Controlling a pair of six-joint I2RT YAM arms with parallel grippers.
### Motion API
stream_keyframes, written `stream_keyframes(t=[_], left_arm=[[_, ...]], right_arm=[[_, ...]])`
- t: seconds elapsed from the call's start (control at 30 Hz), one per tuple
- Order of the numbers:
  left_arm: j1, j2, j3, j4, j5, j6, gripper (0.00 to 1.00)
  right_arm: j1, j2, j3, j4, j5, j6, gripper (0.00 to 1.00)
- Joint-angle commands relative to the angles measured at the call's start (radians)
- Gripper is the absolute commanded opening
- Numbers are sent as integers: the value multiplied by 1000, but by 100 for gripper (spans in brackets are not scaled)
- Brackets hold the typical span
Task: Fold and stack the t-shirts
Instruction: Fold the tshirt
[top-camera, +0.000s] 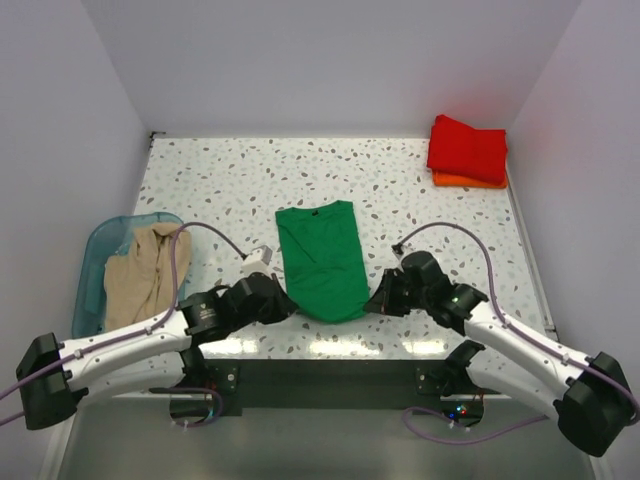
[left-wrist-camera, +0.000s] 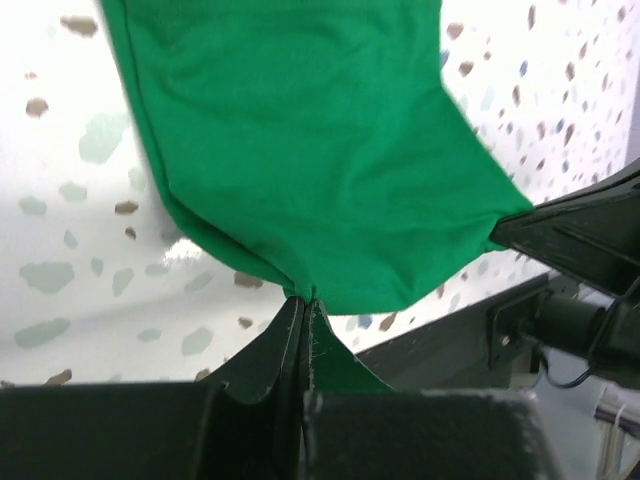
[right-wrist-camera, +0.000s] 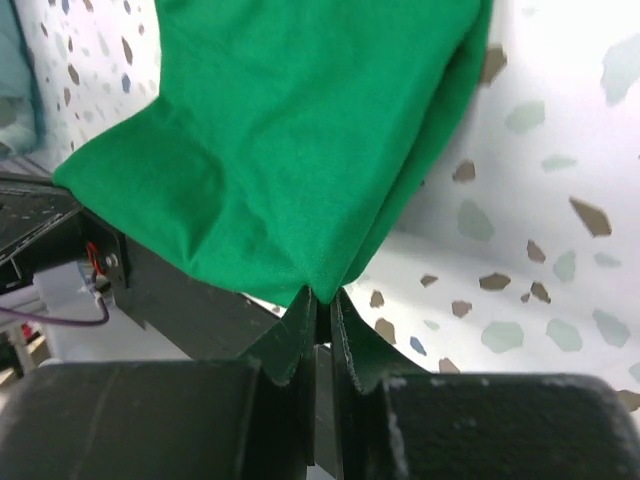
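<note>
— Left gripper (left-wrist-camera: 303, 296) was pinched shut on a near hem corner of the green t-shirt (top-camera: 322, 258), I saw.
— Right gripper (right-wrist-camera: 321, 298) likewise gripped the other corner; I saw it lying mid-table (top-camera: 200, 190).

Orange t-shirt (top-camera: 470, 182) mostly beneath red t-shirt (top-camera: 467, 148)

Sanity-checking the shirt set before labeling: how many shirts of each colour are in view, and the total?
green shirt: 1
red shirt: 1
orange shirt: 1
beige shirt: 1
Total: 4
</note>
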Motion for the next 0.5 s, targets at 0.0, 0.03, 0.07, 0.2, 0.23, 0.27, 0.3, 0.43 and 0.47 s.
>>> stream_keyframes(t=[0.0,0.03,0.07,0.2,0.23,0.27,0.3,0.43,0.47], left_arm=[[55,35,98,1,-77,66,0],[77,41,112,2,-73,96,0],[100,50,128,10,-56,112,0],[210,110,212,39,-28,198,0],[224,127,229,45,-15,223,0],[248,160,264,50,-10,237,0],[262,177,281,53,-8,259,0],[348,253,367,97,50,308,0],[385,288,381,104,65,317,0]], right_arm=[[3,72,148,-15,79,-59,0],[2,95,171,-12,89,-65,0],[0,117,194,-11,98,-73,0],[-20,235,328,12,110,-94,0],[-37,278,351,14,100,-105,0],[-47,302,397,17,95,-108,0],[-72,322,418,23,92,-110,0],[-133,446,527,37,44,-128,0],[-147,468,575,38,32,-131,0]])
